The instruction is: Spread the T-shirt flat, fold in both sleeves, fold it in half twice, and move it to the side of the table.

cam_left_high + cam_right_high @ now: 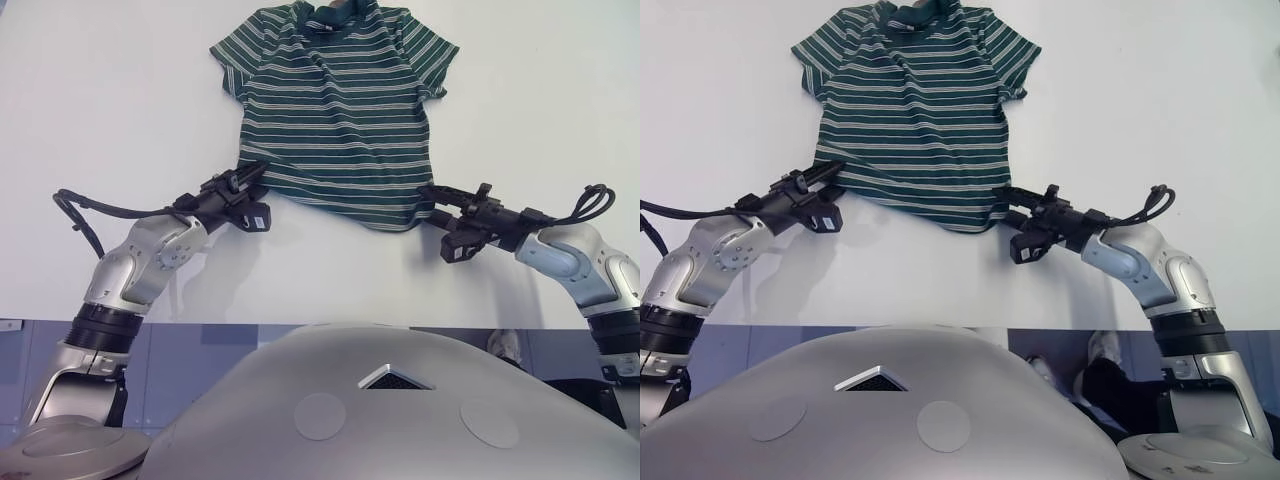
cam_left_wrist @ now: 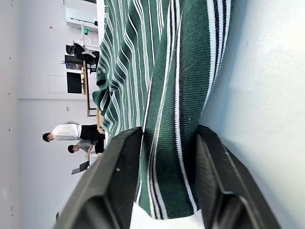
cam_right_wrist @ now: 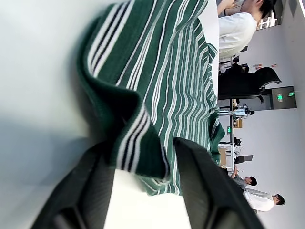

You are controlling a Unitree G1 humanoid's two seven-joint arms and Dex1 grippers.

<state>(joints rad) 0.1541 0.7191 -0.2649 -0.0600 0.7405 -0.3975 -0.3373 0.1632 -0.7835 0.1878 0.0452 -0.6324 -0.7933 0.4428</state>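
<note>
T-shirt point(image 1: 335, 110) collar cut off by the head views' top edge, hem corners partly hidden between the left fingers point(image 2: 119, 181) and the right fingers point(image 3: 205, 186), finger bases cropped, desk point(image 1: 100, 100) cut off at the sides

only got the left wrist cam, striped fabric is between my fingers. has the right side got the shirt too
Observer: Yes. The right gripper is shut on the T-shirt at the right corner of the hem. The left gripper has the left corner.
Operator: sleeves folded in yet
Observer: No. The left sleeve and the right sleeve both lie spread out to the sides.
Operator: where does it sit
Observer: On the white table, straight ahead between the two arms, with the collar at the far end and the hem nearest the robot.
</note>
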